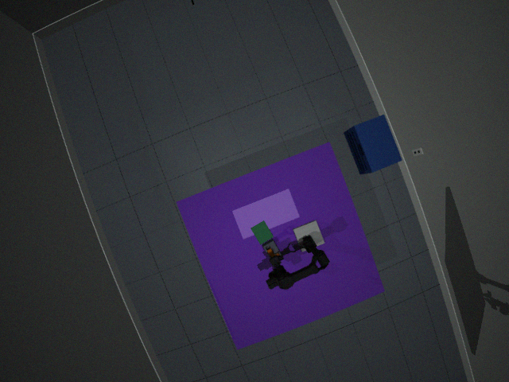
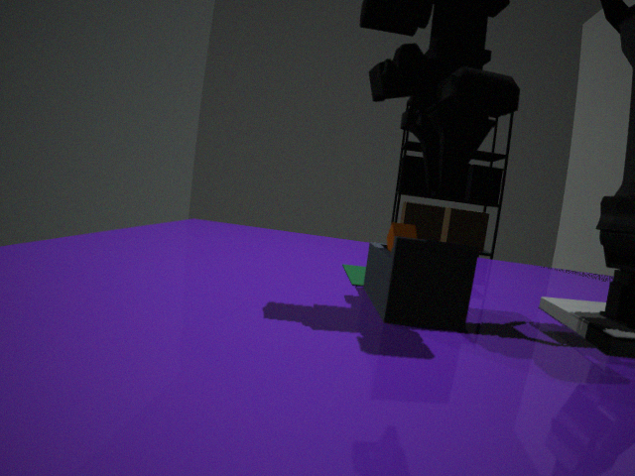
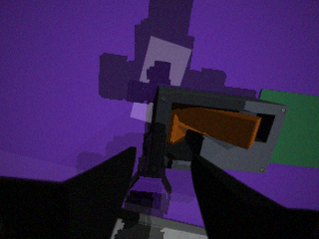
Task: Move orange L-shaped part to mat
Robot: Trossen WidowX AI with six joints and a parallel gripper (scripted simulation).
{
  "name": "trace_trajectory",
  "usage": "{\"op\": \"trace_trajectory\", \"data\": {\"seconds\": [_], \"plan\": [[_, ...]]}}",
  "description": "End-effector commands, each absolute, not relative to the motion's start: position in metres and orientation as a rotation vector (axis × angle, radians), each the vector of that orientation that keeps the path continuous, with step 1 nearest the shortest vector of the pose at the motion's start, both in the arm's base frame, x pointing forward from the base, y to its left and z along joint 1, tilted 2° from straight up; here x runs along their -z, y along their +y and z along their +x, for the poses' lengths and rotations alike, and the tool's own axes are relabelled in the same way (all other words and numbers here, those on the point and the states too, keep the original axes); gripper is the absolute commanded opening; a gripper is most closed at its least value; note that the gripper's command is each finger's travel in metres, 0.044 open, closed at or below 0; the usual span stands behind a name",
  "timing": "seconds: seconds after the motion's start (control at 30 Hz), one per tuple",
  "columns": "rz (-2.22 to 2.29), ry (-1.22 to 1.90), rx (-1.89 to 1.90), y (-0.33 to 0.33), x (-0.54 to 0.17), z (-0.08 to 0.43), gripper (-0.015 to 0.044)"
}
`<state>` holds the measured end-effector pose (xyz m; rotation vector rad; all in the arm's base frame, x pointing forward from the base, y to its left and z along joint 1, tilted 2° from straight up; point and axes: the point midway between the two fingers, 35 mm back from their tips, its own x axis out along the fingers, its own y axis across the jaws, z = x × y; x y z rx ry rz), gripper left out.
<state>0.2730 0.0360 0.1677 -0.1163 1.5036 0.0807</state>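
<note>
Orange part (image 3: 214, 126) is lying tilted in the grey tray (image 3: 219, 149), one end raised above the rim, near the middle of the purple surface (image 2: 154, 332). Fingers are hovering above, half-parted and gripping nothing. Pinching the raised end appears next; green mat (image 3: 294, 129) is lying beside the tray.

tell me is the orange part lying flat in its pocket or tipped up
Tipped up. One end of the orange part stands above the grey tray rim, seen in the exterior view too; the other end stays down in the pocket.
</note>
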Motion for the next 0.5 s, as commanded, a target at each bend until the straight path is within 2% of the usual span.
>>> {"op": "trace_trajectory", "data": {"seconds": [0.0,0.03,0.23,0.47], "plan": [[-0.037,1.502,-0.005,0.031,-0.168,0.275,0.0259],[0.018,1.502,0.047,0.028,-0.169,0.277,0.0280],[0.526,1.436,0.531,-0.002,-0.172,0.286,0.0280],[1.093,1.214,1.070,-0.038,-0.175,0.292,0.0280]]}}
